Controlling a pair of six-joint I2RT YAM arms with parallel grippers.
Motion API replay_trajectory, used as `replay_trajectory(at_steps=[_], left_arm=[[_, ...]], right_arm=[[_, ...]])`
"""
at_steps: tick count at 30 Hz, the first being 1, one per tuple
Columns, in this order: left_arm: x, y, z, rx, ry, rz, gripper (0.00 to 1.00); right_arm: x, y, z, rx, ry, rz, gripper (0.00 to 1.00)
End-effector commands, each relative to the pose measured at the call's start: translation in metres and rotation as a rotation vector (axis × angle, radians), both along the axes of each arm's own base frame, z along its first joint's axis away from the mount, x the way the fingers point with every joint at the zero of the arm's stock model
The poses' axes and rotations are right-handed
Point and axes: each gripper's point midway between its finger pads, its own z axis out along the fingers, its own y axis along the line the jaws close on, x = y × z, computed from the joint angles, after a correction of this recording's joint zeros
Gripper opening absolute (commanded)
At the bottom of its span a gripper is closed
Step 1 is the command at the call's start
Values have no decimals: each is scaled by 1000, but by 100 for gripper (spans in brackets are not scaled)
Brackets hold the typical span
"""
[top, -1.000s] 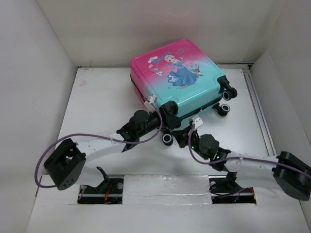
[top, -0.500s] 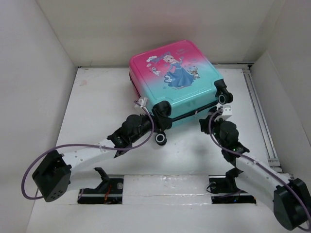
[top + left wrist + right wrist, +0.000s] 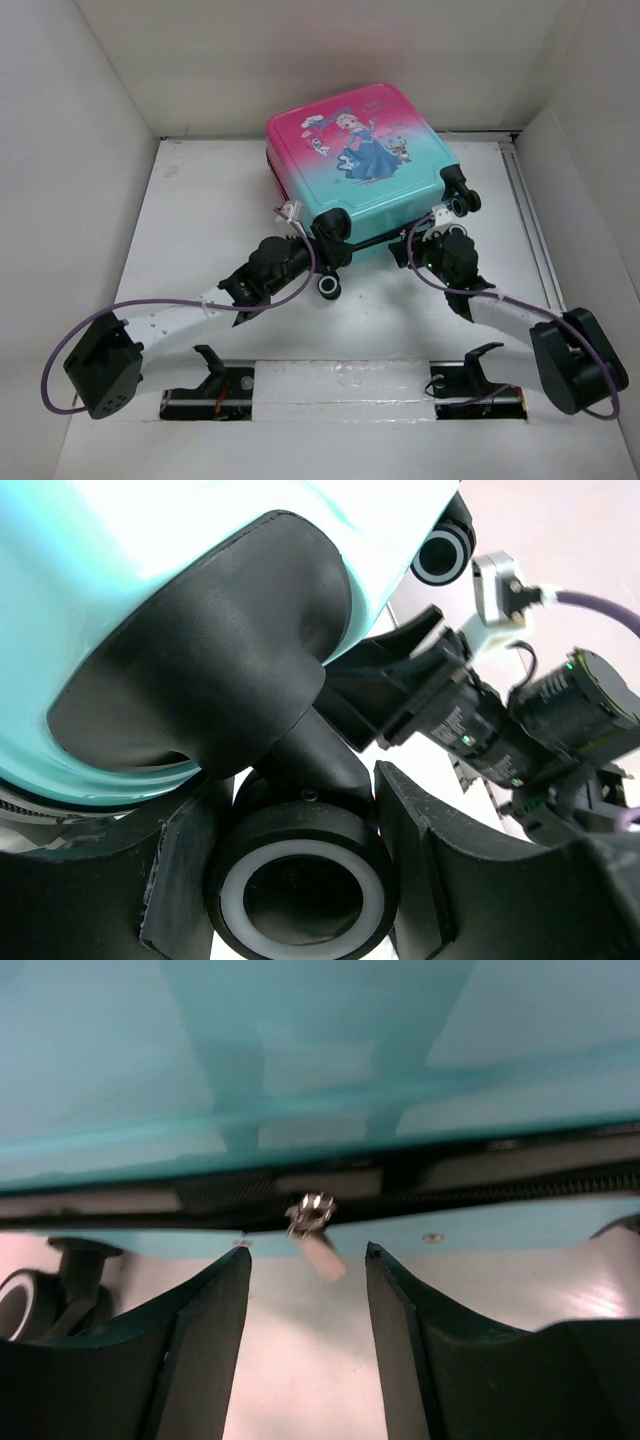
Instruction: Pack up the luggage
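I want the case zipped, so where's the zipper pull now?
In the right wrist view, the zipper pull hangs on the luggage's teal edge, centred just beyond the open right gripper.

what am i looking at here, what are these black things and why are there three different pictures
These are two robot arms bolted to a white table, each ending in a two-finger gripper. The wide picture comes from a fixed camera above and behind them. The other two come from small cameras on each wrist, so you see that arm's own fingers up close. On the table lies a shut pink and teal suitcase. The left gripper has its fingers either side of one wheel and seems clamped on it. The right gripper is open and points at the zipper pull on the suitcase's edge. The pull hangs between its fingers, not gripped.
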Motion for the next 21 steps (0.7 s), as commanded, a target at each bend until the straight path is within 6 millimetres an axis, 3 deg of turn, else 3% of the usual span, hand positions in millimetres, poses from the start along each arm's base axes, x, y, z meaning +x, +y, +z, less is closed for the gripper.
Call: replay_trajectory(at_steps=[1,4,9,10,12,13,19,21], left_arm=[[-16,-4,125,-334,-262,-75,0],[-19,-1,126,-336,-265,-75,0],[-20,6,126,-333,-259,-54,0],[-19,8,119,-309,-254,-43,0],[-14,13,113,-288,-247,-7,0],[-15,16,118,-300,-257,2,0],[-13,25,114,-273,-257,43,0],[-12,28,110,-259,-258,57,0]], right_arm=[[32,3,44,36,-159,-35,55],[43,2,44,38,-178,-65,42],[46,-6,55,89,-211,-128,0],[45,-11,55,93,-199,-159,0],[40,-29,36,41,-126,-245,0],[35,-34,42,44,-137,-260,0],[25,-88,23,10,-15,-430,0],[25,-92,28,45,-13,-394,0]])
